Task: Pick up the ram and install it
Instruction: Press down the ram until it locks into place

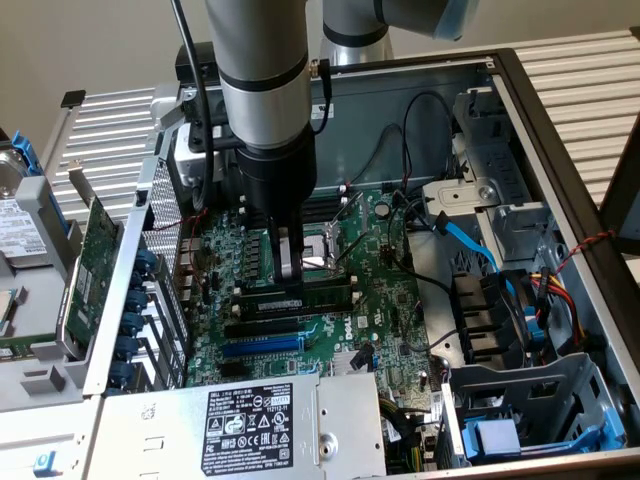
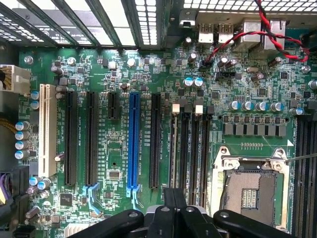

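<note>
The gripper is clenched, its tips down on the top edge of the ram; whether they pinch it or only press on it I cannot tell. The ram stands on edge along a memory slot, just beside the CPU socket. Its long axis runs from the exterior view's left to its right, parallel to the blue slot nearer that camera. White lettering is printed on the motherboard beside the slots, too small to read. The open case holds the motherboard, a blue cable and a power supply. Its label carries the name Dell above rows of small marks that cannot be read.
</note>
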`<state>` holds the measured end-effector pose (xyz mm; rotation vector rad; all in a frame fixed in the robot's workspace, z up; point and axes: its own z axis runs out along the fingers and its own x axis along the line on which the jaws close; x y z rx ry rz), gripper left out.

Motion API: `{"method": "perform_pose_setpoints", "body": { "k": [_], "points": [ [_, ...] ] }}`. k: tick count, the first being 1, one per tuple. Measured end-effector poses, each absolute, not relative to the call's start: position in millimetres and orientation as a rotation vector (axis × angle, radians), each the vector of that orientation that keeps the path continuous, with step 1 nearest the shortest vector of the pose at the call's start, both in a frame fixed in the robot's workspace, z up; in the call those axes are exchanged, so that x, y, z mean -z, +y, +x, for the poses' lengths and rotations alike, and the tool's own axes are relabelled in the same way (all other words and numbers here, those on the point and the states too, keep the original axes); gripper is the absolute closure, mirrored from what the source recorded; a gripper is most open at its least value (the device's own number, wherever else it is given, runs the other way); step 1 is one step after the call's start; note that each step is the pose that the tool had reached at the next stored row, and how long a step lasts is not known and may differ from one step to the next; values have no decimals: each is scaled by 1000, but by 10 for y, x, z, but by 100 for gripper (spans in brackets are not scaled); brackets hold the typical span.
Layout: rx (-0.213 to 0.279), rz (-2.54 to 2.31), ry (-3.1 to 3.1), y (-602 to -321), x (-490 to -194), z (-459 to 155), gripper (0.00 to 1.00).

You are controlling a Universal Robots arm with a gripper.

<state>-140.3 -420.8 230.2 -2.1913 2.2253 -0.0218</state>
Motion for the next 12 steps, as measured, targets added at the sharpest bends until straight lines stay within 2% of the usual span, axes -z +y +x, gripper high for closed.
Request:
{"method": "perform_pose_setpoints", "body": {
  "k": [12],
  "points": [
    [12,-2187,2221,-4224,-2303,-1403,89]
  ]
}}
